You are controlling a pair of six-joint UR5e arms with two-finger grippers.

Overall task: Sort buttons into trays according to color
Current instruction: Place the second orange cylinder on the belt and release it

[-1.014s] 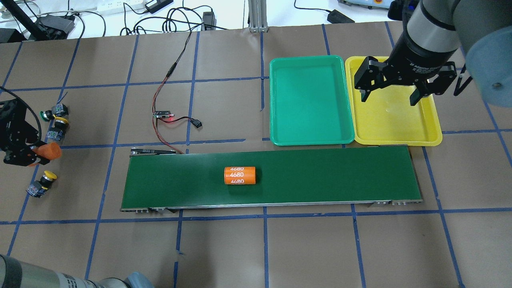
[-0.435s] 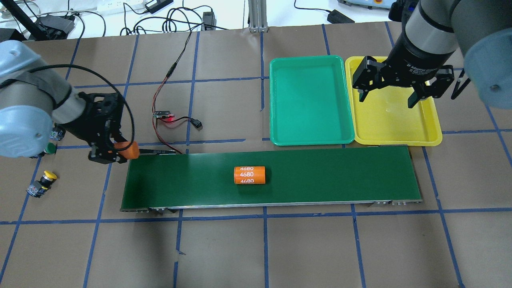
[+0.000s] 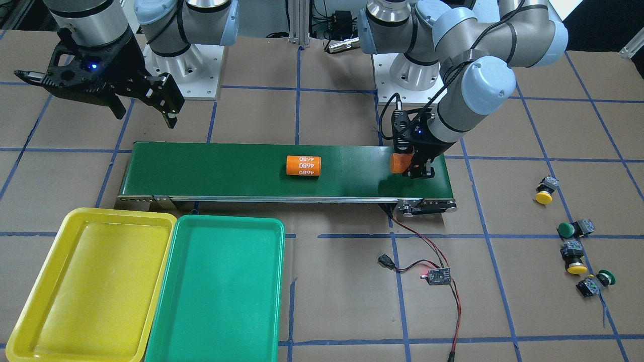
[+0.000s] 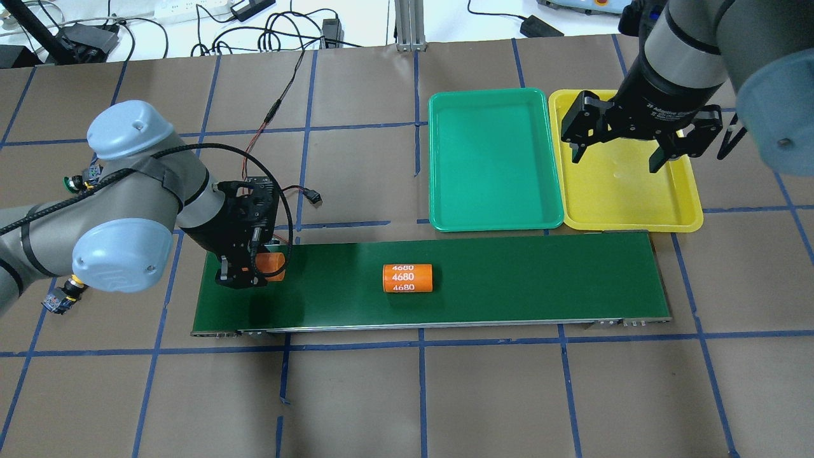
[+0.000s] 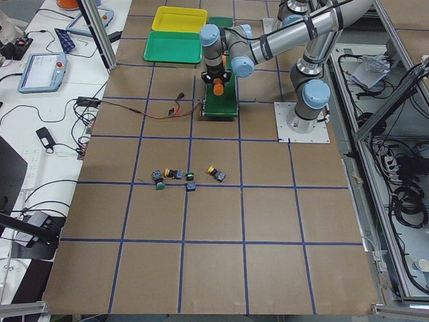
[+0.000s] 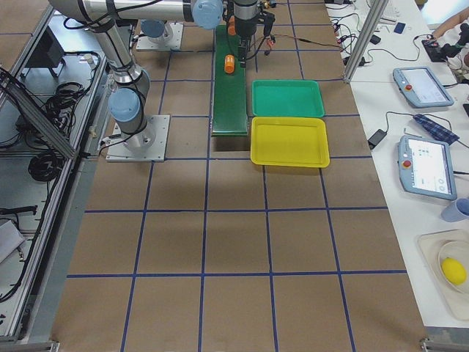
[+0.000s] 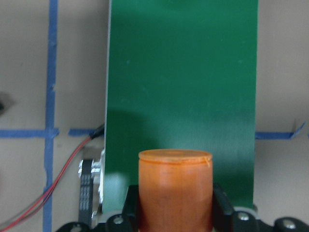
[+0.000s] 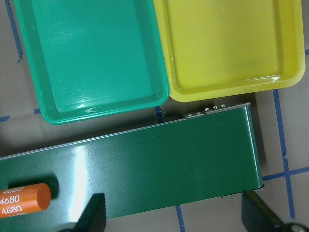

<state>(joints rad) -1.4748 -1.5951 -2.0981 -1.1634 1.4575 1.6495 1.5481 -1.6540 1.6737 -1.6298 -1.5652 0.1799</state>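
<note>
At the left end of the belt (image 4: 509, 280), left gripper (image 3: 413, 170) is clamped on an orange cylinder (image 7: 175, 188). Right gripper (image 4: 615, 160) hangs, fingers spread, high over the belt's right end. All four buttons (image 3: 567, 230) sit on the table (image 3: 503, 311) past the left end; yellow and green tray (image 4: 496, 159) both empty. Nothing sorted.

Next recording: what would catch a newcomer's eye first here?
The left gripper holds an orange cylinder over one end of the conveyor belt, where a second cylinder marked 4680 lies midway. Beside the belt sit the empty green tray and yellow tray, with the right gripper open high above the belt's other end.
</note>
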